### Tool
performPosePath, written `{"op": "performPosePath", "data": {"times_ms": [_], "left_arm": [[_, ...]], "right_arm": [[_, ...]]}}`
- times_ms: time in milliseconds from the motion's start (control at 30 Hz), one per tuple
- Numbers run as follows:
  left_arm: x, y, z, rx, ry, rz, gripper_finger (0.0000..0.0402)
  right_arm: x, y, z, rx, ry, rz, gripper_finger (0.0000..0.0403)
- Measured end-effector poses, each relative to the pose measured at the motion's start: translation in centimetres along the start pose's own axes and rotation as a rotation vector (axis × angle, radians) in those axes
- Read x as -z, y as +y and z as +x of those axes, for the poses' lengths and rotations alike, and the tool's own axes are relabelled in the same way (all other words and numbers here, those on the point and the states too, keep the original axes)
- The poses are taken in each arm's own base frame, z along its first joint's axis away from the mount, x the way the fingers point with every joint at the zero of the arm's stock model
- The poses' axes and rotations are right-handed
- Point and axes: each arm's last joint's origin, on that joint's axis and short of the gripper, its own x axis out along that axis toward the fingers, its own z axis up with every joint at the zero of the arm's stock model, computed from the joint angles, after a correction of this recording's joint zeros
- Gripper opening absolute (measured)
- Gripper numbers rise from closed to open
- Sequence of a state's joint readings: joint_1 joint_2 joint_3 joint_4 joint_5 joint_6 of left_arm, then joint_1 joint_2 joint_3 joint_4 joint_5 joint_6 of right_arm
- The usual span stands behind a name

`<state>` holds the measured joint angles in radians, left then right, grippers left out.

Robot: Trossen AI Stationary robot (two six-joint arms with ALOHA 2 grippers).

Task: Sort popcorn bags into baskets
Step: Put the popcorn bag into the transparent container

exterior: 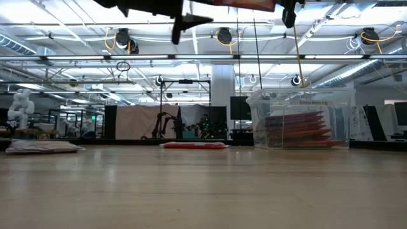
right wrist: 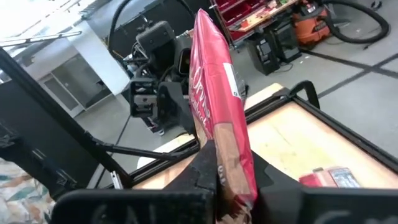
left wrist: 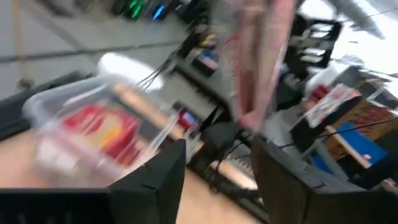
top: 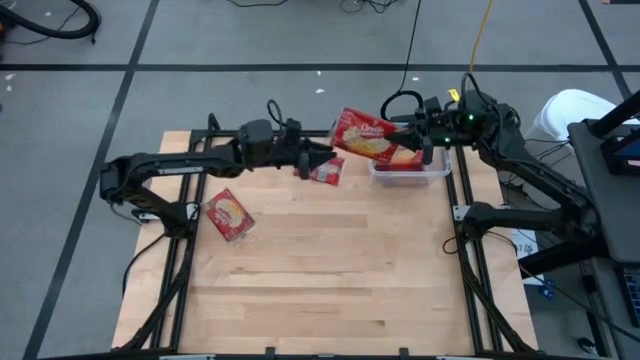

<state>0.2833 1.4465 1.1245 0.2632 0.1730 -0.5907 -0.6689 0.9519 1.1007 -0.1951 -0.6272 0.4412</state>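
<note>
Right wrist view: the right gripper [right wrist: 219,180] has its fingers pressed together on the lower edge of a red popcorn bag [right wrist: 217,118], which stands up edge-on and flat.
Held bag, place: in the high view this popcorn bag [top: 365,137] hangs in the air just beside the clear tub [top: 440,172], partly over its near rim, between the two arms.
Left gripper: the left gripper [top: 318,158] is level with the bag's far end, fingers parted and not touching it, well short of the tub.
How it handles: judged light, thin and flexible, with a slick wrapper; a pinch on an edge or corner seems enough, though the bag may sag or swing.
Tub contents: the clear tub [exterior: 300,119] holds a leaning stack of red packets, roughly half full; the count cannot be told.
Loose bag, near: one packet [top: 327,170] lies flat on the table beside the tub, under the left gripper.
Loose bag, far: another packet [top: 228,214] lies flat, well apart from the tub.
</note>
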Motion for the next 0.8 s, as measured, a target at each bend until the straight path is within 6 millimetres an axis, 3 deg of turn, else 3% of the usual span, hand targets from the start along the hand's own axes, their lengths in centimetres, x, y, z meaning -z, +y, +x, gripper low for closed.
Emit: {"op": "performPosePath", "data": {"times_ms": [167,367,533,800], "left_arm": [[-0.6,0.3,-2.8,-0.119,0.117,-0.024,0.0195],[-0.7,1.2,-5.0,-0.232,0.219,-0.048,0.0171],[0.1,2.1,-5.3,-0.304,0.307,-0.065,0.0152],[0.4,2.5,-4.7,-0.302,0.318,-0.052,0.0147]], "right_arm": [[-0.5,-1.0,-1.2,-0.019,0.006,0.070,0.0012],[-0.9,-2.3,-2.2,-0.065,0.026,0.151,0.0010],[-1.7,-3.1,-2.9,-0.012,-0.007,0.156,0.0009],[-6.3,-2.6,-3.3,-0.011,0.049,0.093,0.0009]]}}
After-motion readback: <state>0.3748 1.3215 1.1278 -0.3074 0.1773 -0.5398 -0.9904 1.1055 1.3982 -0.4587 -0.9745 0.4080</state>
